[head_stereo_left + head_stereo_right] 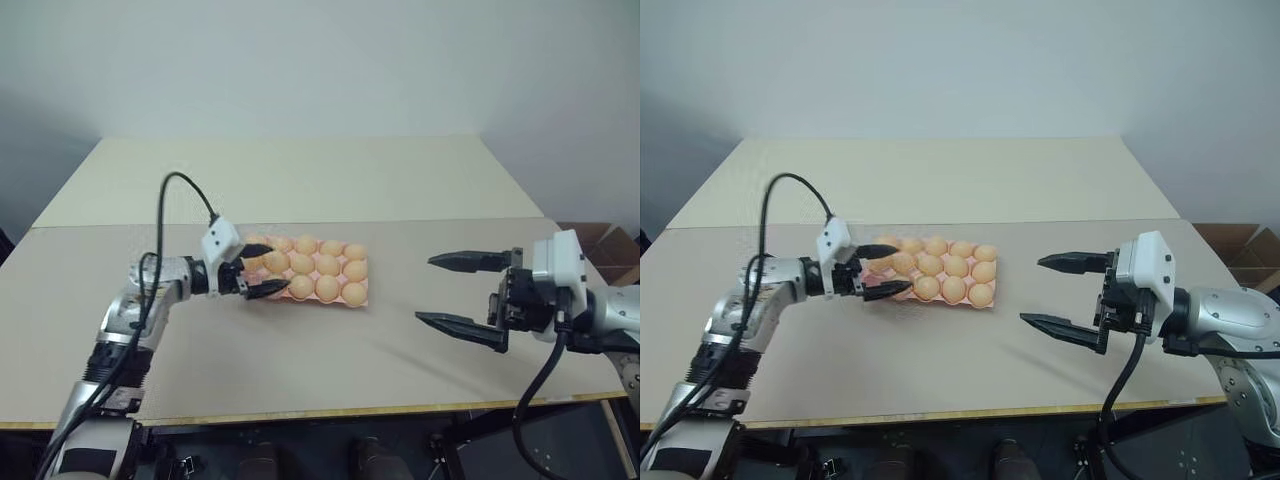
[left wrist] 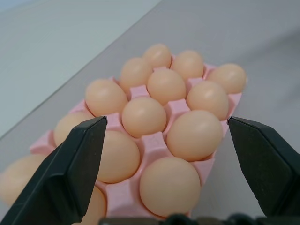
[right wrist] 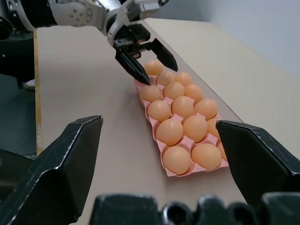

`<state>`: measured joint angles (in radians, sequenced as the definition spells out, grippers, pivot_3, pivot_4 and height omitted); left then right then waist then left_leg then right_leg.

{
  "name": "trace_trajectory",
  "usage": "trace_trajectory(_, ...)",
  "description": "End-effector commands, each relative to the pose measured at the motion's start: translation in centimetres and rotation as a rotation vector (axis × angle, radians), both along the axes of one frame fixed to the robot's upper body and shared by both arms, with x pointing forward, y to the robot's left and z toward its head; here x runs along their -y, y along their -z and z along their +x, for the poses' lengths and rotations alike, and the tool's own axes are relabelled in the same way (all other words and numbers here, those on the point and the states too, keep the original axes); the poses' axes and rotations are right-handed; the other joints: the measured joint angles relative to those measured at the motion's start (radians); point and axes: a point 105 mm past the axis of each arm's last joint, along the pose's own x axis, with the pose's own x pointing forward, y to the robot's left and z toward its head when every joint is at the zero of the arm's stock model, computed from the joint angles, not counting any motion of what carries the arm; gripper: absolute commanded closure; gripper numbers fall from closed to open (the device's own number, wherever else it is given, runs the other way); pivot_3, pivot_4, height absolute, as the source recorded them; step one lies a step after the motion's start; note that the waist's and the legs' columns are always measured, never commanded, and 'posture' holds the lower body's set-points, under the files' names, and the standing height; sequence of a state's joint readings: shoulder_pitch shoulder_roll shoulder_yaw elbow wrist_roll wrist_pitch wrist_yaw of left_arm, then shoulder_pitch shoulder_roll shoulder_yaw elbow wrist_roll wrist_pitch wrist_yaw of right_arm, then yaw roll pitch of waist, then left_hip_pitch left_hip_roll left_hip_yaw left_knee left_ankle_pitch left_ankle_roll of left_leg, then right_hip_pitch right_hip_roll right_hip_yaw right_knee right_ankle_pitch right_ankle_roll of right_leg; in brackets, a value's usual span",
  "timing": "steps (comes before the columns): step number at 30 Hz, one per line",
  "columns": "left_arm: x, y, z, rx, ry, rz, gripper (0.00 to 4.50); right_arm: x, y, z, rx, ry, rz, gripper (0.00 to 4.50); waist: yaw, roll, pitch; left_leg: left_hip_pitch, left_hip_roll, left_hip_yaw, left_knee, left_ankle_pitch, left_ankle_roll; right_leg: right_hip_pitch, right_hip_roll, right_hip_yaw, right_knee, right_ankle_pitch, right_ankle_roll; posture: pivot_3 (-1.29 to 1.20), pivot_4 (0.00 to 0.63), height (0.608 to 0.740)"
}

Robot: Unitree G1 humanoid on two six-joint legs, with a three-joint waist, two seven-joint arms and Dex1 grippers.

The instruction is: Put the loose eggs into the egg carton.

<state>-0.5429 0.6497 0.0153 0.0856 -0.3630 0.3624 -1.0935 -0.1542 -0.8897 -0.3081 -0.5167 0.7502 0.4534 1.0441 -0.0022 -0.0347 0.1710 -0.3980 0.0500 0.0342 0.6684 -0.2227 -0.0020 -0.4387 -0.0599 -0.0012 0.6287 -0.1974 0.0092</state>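
Left end effector (image 1: pixel 262 273), black fingers spread and holding nothing, reaches nearly level over the 9 o'clock end of the flat pale pink moulded egg carton (image 1: pixel 362 292), one finger on each side of that end's cups. Smooth light orange-tan eggs (image 1: pixel 327 264) fill the carton's cups at the middle of the beige tabletop (image 1: pixel 250 370). Right end effector (image 1: pixel 455 292) hangs released at 3 o'clock, well apart from the carton, with bare tabletop between.

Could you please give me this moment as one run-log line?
left gripper: open, at near end of egg carton | right gripper: open, apart from carton | eggs: most in cups | table: one loose egg just past carton's left end
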Motion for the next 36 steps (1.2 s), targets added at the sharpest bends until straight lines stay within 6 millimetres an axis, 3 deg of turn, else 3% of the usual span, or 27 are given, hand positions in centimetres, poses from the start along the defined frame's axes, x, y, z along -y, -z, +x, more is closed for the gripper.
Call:
trace_trajectory(1, -0.5, -2.6, -1.8, 0.056, 0.037, -0.035, 0.03, 0.0, -0.9, -0.1, 0.041, -0.02, 0.013, 0.0, 0.0, 0.0, 0.0, 0.0, 0.0, 0.0, 0.0, 0.0, 0.0, 0.0, 0.0, 0.0, 0.0, 0.0, 0.0, 0.0, 0.15, 0.74)
trace_trajectory(12, -8.6, -3.4, -7.3, 0.042, -0.087, 0.022, 0.03, 0.3, -0.4, -0.4, 0.015, -0.092, -0.017, 0.0, -0.009, 0.0, 0.0, 0.002, 0.001, 0.001, 0.0, 0.0, 0.0, 0.0, 0.0, 0.0, 0.0, -0.004, -0.006, 0.0, 0.15, 0.74)
trace_trajectory(18, -11.2, -2.6, -10.2, -0.03, -0.18, 0.016, 0.03, 0.7, -0.2, 0.3, 0.009, -0.106, -0.031, 0.0, -0.006, 0.0, 0.0, 0.002, 0.002, 0.002, 0.0, 0.0, 0.0, -0.001, -0.001, 0.0, -0.001, -0.004, -0.007, 0.0, 0.15, 0.74)
trace_trajectory(30, -10.9, -1.9, -10.7, -0.034, -0.237, -0.015, 0.03, 0.5, -0.5, 0.8, 0.013, -0.131, -0.047, 0.0, 0.006, 0.0, 0.0, 0.001, 0.002, 0.003, -0.001, 0.0, 0.0, -0.002, -0.001, 0.0, -0.001, -0.004, -0.007, 0.0, 0.15, 0.74)
trace_trajectory(36, -11.3, -2.3, -9.4, -0.014, -0.282, -0.054, 0.03, 0.3, -0.7, 0.8, 0.017, -0.121, -0.043, 0.0, 0.009, 0.0, 0.0, 0.001, 0.002, 0.003, -0.001, 0.0, -0.001, -0.002, -0.001, 0.0, -0.001, -0.004, -0.007, 0.0, 0.15, 0.74)
